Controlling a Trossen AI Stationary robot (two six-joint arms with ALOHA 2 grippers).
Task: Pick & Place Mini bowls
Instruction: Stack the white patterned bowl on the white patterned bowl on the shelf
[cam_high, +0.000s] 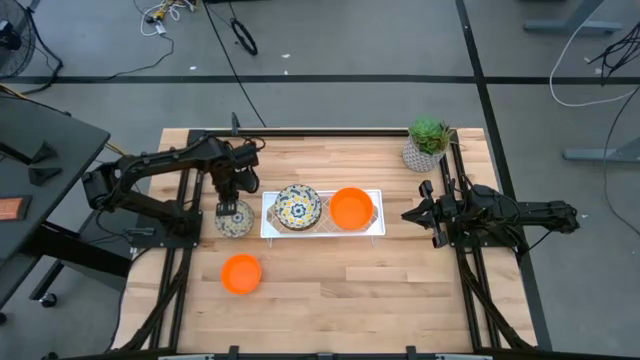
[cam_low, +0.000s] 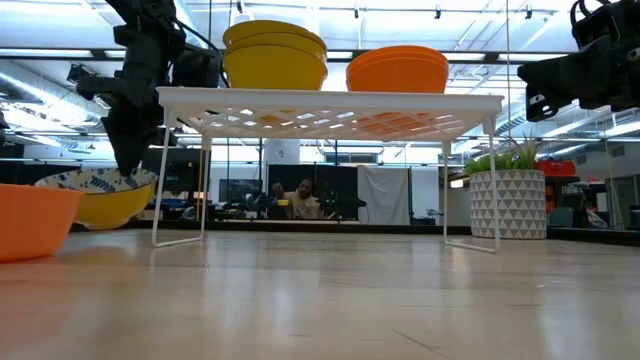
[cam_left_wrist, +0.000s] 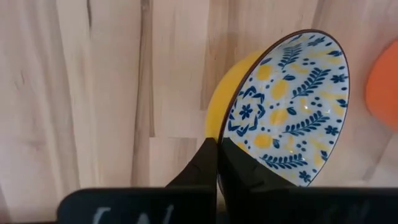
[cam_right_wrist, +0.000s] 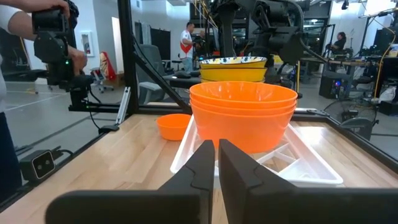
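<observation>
The lone orange bowl (cam_low: 30, 218) sits nearest the low camera, on the table (cam_high: 330, 300) in front of the left arm. Just behind it, the left hand (cam_high: 234, 207) pinches the rim of a floral-patterned bowl (cam_left_wrist: 287, 106), one finger inside and one outside the wall, fingers nearly together with only the wall between them. The bowl is tilted, with its yellow underside toward the table beside the white wire rack (cam_high: 268, 228); whether it rests on the wood cannot be told. On the rack stand a stack of patterned bowls (cam_high: 297, 207) and a stack of orange bowls (cam_right_wrist: 243, 112). The bowls appear rigid, glazed, light and probably breakable; a glossy wall may slip, so the rim pinch should be taken deep and the bowl set down gently. The right hand (cam_high: 428, 213) waits near the right edge, fingers pressed nearly together, holding nothing. A potted plant (cam_high: 427, 143) stands at the far right corner.
</observation>
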